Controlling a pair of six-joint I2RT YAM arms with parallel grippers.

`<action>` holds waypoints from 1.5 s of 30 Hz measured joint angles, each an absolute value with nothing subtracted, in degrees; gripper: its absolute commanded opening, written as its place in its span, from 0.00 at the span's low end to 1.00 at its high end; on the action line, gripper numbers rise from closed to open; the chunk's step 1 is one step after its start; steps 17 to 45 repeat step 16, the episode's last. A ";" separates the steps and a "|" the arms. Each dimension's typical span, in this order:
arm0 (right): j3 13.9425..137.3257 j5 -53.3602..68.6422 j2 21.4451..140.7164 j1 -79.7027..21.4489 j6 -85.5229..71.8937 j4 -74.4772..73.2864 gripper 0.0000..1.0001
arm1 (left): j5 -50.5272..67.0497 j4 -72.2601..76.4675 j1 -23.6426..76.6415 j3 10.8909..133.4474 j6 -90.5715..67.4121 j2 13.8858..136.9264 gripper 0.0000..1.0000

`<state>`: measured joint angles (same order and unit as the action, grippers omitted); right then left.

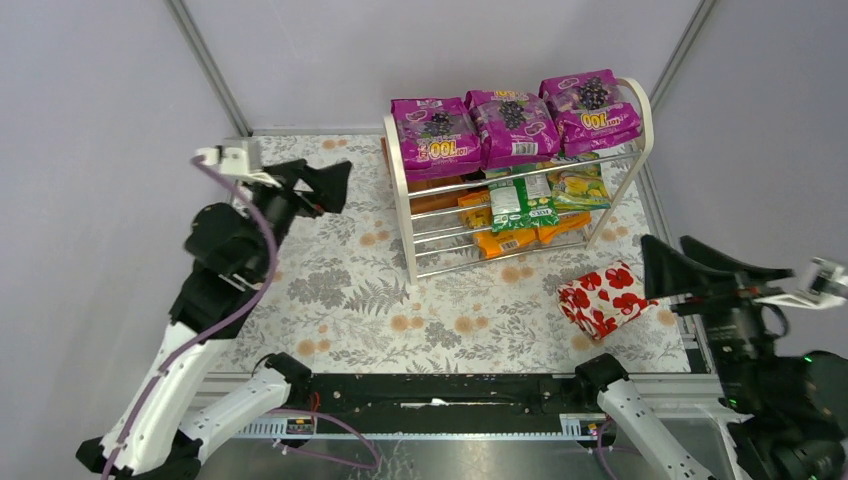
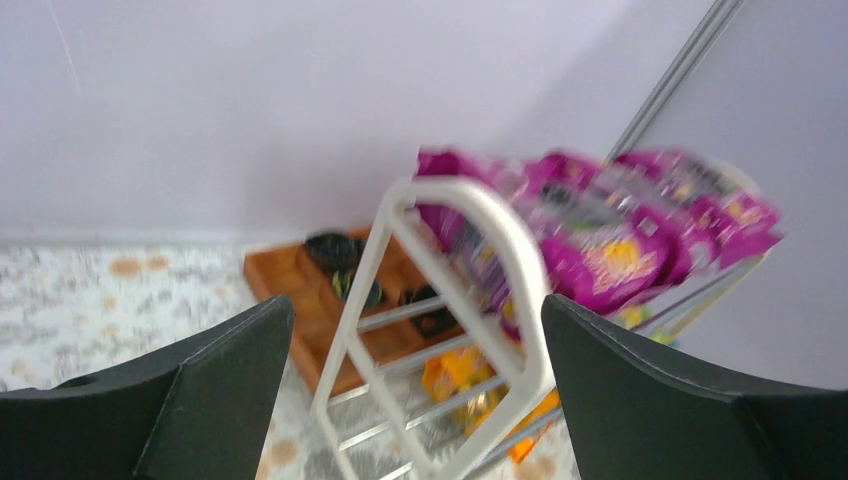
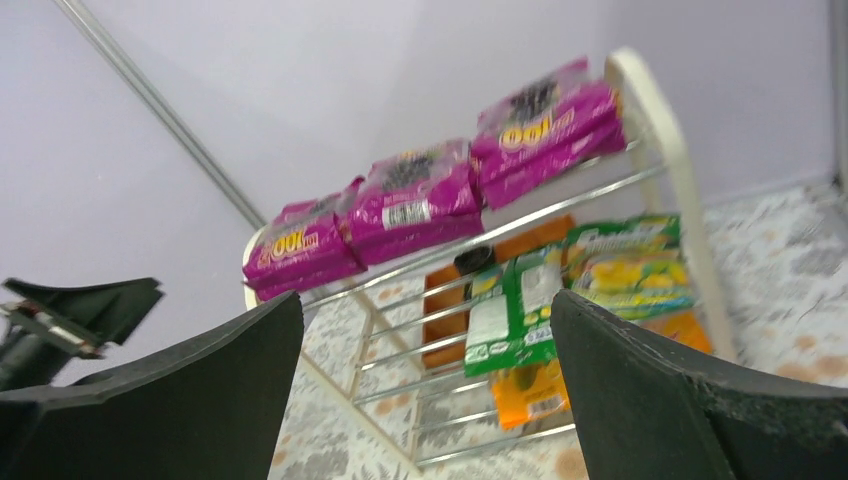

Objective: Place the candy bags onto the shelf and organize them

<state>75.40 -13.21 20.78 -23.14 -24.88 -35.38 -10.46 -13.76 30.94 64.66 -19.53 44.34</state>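
The white-framed shelf (image 1: 400,200) stands at the back of the table. Three magenta candy bags (image 1: 436,131) lie side by side on its top tier. A green-white bag (image 1: 518,200) and a green-yellow bag (image 1: 578,185) rest on the middle tier, above orange bags (image 1: 505,240) on the lower rods. My left gripper (image 1: 330,185) is open and empty, raised left of the shelf. My right gripper (image 1: 665,268) is open and empty, raised at the right. The shelf (image 3: 668,150) and bags (image 3: 405,200) show in the right wrist view, and blurred in the left wrist view (image 2: 500,260).
A red-and-white flower-patterned package (image 1: 603,298) lies on the floral tablecloth in front of the shelf's right end. A brown compartmented tray (image 2: 300,290) sits behind the shelf. Grey walls with metal poles (image 1: 205,65) close in the table.
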 measured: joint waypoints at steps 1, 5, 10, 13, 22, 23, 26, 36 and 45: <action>77.52 -13.72 21.26 -23.14 -23.33 -35.70 1.00 | -10.70 -13.50 30.94 66.35 -19.14 44.10 0.99; 81.65 -14.50 22.02 -23.14 -18.90 -35.70 1.00 | -11.03 -12.93 30.92 72.18 -17.08 42.68 0.99; 81.17 -15.42 22.09 -23.14 -16.53 -35.62 1.00 | -11.11 -11.64 30.89 74.26 -15.14 40.40 0.99; 80.40 -16.05 22.09 -23.14 -16.03 -35.40 1.00 | -11.20 -11.29 30.89 74.26 -14.31 39.72 0.99; 78.83 -16.29 22.04 -23.14 -15.40 -34.83 1.00 | -11.22 -11.25 30.89 74.26 -13.56 39.88 0.99; 78.83 -16.29 22.04 -23.14 -15.40 -34.83 1.00 | -11.22 -11.25 30.89 74.26 -13.56 39.88 0.99; 78.83 -16.29 22.04 -23.14 -15.40 -34.83 1.00 | -11.22 -11.25 30.89 74.26 -13.56 39.88 0.99; 78.83 -16.29 22.04 -23.14 -15.40 -34.83 1.00 | -11.22 -11.25 30.89 74.26 -13.56 39.88 0.99; 78.83 -16.29 22.04 -23.14 -15.40 -34.83 1.00 | -11.22 -11.25 30.89 74.26 -13.56 39.88 0.99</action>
